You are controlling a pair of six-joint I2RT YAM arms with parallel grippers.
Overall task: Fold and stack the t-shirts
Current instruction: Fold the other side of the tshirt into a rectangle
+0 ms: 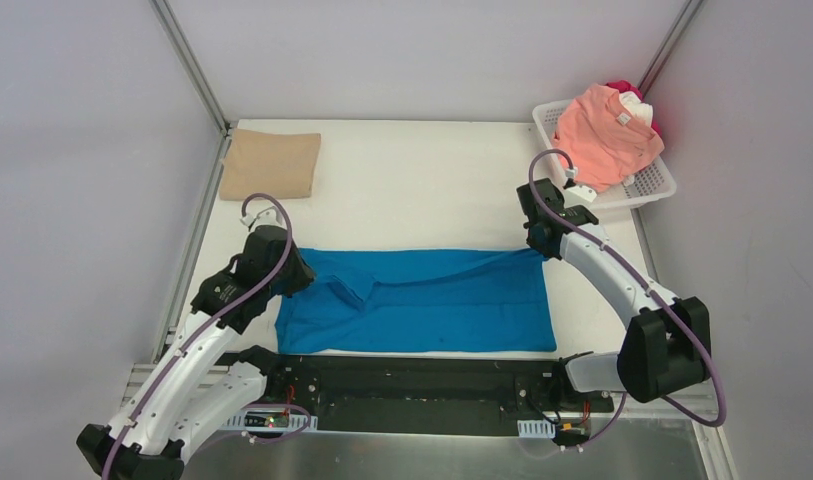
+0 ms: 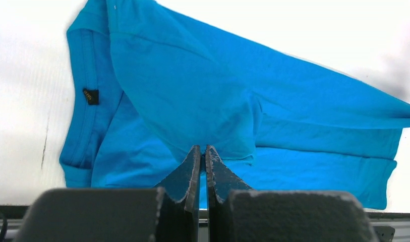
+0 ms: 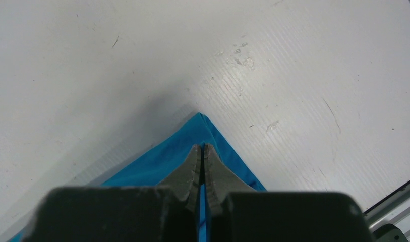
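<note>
Tabletop point(image 1: 422, 190): white, with the work laid out along its near half. The blue t-shirt point(image 1: 452, 305) lies there spread wide, its near part flat, a crease and a bunched fold left of centre, and its far edge drawn in a line between my two hands. The tan t-shirt point(image 1: 270, 165) sits folded at the far left corner, well apart, most likely the start of the stack. The basket point(image 1: 657, 185) at the far right corner holds the waiting ones, with the salmon-pink t-shirt point(image 1: 602, 135) on top and a bit of white and red behind it. My left fingers point(image 2: 198, 154) are closed on a raised flap of blue cloth at its left end. My right fingers point(image 3: 198, 151) are pinched shut on the far right corner, its tip poking out past them. Holding both ends keeps the edge taut, I judge, so it can be carried over in one fold. Risk: the left grip has a gathered layer, so the fold may land skewed.
</note>
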